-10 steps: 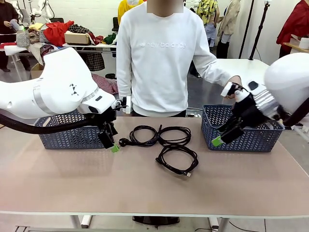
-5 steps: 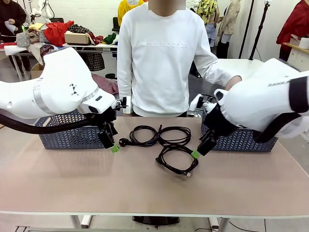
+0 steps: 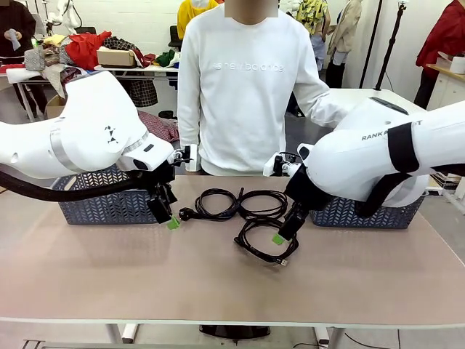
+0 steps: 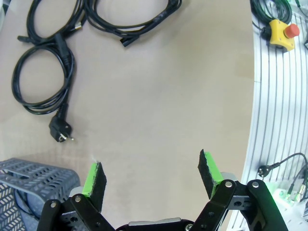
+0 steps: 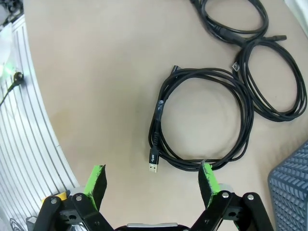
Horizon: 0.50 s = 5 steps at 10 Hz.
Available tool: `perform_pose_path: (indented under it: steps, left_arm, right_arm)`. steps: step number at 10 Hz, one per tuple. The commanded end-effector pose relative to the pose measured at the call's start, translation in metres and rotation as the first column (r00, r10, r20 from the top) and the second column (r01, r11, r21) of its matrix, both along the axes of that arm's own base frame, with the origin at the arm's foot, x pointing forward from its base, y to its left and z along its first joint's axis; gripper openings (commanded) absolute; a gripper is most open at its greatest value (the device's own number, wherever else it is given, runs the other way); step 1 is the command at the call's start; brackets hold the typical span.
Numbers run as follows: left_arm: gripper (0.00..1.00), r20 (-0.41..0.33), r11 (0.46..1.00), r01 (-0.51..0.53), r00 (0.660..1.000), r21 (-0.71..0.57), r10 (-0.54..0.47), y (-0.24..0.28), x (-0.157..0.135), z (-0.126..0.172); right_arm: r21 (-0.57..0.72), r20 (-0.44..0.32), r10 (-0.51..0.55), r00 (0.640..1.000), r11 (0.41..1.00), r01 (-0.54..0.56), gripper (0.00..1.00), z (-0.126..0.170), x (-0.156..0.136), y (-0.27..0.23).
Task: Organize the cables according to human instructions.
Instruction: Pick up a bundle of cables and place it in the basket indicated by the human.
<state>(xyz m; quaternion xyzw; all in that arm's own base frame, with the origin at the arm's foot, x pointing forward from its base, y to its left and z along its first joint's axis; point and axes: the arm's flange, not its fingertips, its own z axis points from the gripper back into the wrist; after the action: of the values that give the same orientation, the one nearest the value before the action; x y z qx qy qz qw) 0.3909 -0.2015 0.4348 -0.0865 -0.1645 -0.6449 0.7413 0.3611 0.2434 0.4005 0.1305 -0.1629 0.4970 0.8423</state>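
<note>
Three black cables lie coiled mid-table: a left coil (image 3: 216, 204) with a chunky plug, a middle coil (image 3: 263, 203), and a front coil (image 3: 266, 240) ending in a USB plug. My right gripper (image 3: 280, 234) hangs open just above the front coil's right side. In the right wrist view that coil (image 5: 202, 120) lies ahead of the open gripper (image 5: 152, 179), one fingertip (image 5: 208, 176) at its near edge. My left gripper (image 3: 169, 219) is open, left of the plug coil (image 4: 43, 77). In the left wrist view, bare table lies between its jaws (image 4: 151, 175).
Two blue-grey baskets stand at the back, one on the left (image 3: 109, 198) and one on the right (image 3: 363, 212), partly behind my arms. A person in a white sweater (image 3: 240, 87) stands at the far side. The near half of the table (image 3: 218, 291) is bare.
My right arm has swung left from the right basket to just over the front coil, its gripper still open. The left arm and the cables have not moved.
</note>
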Motion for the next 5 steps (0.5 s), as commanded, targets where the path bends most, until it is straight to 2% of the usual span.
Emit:
perform_pose_path:
  steps: [1, 5]
  left_arm:
    - [1.00, -0.008, 1.000, -0.007, 1.000, -0.001, 0.007, 0.0011, 0.0002, 0.0013]
    - [1.00, -0.008, 1.000, -0.007, 1.000, -0.001, 0.007, 0.0011, 0.0002, 0.0013]
  right_arm:
    - [-0.001, 0.003, 0.004, 1.000, 1.000, -0.004, 1.00, 0.0004, -0.0028, 0.0001]
    - [-0.001, 0.003, 0.004, 1.000, 1.000, -0.004, 1.00, 0.0004, -0.0028, 0.0001]
